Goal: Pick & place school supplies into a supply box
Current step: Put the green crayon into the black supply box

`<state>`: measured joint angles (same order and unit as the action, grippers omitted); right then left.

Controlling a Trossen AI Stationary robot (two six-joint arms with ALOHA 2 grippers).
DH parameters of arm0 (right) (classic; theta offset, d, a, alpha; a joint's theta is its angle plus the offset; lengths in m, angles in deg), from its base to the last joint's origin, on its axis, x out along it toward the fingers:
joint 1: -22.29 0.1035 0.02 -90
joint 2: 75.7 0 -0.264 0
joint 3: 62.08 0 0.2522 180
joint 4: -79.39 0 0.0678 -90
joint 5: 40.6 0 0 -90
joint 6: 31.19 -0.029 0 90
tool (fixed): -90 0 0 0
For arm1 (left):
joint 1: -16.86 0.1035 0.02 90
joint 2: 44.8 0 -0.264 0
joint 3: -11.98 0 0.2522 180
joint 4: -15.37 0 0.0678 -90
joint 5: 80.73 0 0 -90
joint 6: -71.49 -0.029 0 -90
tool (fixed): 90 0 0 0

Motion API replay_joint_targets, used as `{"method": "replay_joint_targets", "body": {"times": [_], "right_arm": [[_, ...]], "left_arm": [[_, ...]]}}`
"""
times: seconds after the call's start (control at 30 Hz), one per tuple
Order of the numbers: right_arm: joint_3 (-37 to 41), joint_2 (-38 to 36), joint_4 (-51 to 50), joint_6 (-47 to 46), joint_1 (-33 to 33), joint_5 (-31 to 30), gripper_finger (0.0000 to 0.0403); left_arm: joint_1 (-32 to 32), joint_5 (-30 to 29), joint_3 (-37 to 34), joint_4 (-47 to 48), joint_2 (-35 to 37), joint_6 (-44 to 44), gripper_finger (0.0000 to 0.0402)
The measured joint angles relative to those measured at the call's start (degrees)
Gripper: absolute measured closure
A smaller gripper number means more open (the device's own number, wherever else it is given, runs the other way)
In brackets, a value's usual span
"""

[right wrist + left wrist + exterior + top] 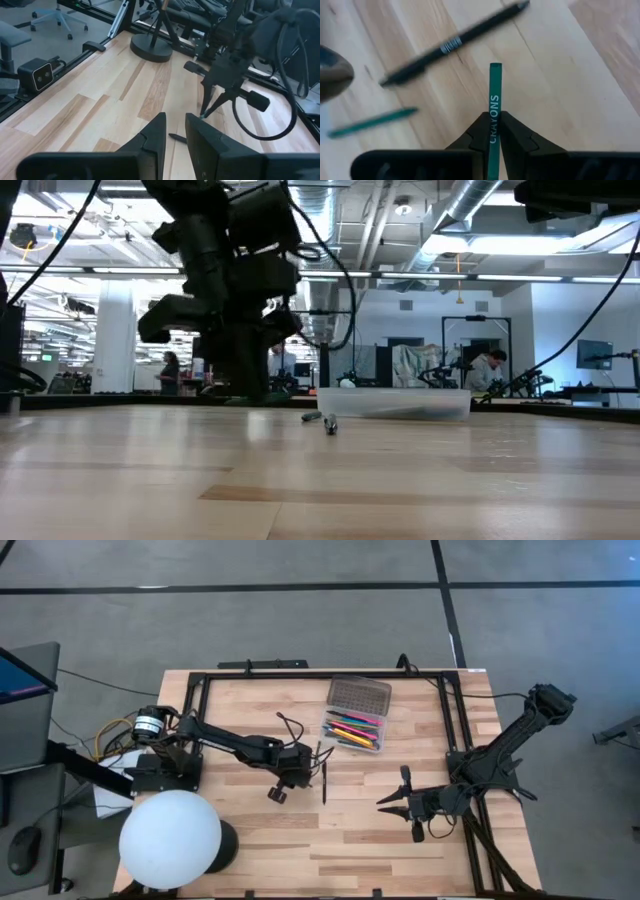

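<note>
My left gripper (495, 116) is shut on a green crayon (495, 90) printed CRAYONS, near the table's middle (303, 762). On the wood just beyond it lie a black pen (455, 42) and a second thin green stick (372, 121). The supply box (355, 730) rests on the table beyond and a little to the right of the left gripper. It holds several coloured pens, and its dotted lid (360, 694) lies open behind it. My right gripper (175, 135) waits open at the table's near right (405, 802), with nothing between its fingers. My left gripper pinches the green crayon between its two fingers, on the printed stretch of its shaft (494, 107). The crayon runs along the fingers and its free end (495, 67) sticks out past the fingertips. The fingers slant steeply down. Whether the crayon's tip (202, 116) touches the wood I cannot tell.
A white ball-shaped lamp (170, 838) stands at the near left corner. A black frame rail (320, 673) runs along the far edge and the sides. Bare wood lies between the two grippers. People show in the room behind the table.
</note>
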<state>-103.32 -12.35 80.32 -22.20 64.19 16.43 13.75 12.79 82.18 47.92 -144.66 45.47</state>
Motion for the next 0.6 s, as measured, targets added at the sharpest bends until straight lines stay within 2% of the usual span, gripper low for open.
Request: {"method": "replay_joint_targets", "body": {"times": [0.17, 0.37, 0.5, 0.6], "right_arm": [[0.0, 0.0, 0.0, 0.0, -0.8, 0.0, 0.0336], [0.0, 0.0, -0.1, 0.0, -2.4, 0.1, 0.0336], [0.0, 0.0, -0.8, 0.0, -2.7, 0.0, 0.0336], [0.0, 0.0, -0.9, 0.0, -2.7, 0.1, 0.0336]], "left_arm": [[0.3, -4.2, 2.1, -4.8, 0.1, -5.3, 0.0391], [3.5, -8.3, 2.7, -15.5, 0.1, -11.1, 0.0384], [6.9, -8.0, 2.7, -23.6, 0.2, -12.3, 0.0383], [9.5, -5.2, 2.7, -30.1, -0.5, -12.5, 0.0385]]}}
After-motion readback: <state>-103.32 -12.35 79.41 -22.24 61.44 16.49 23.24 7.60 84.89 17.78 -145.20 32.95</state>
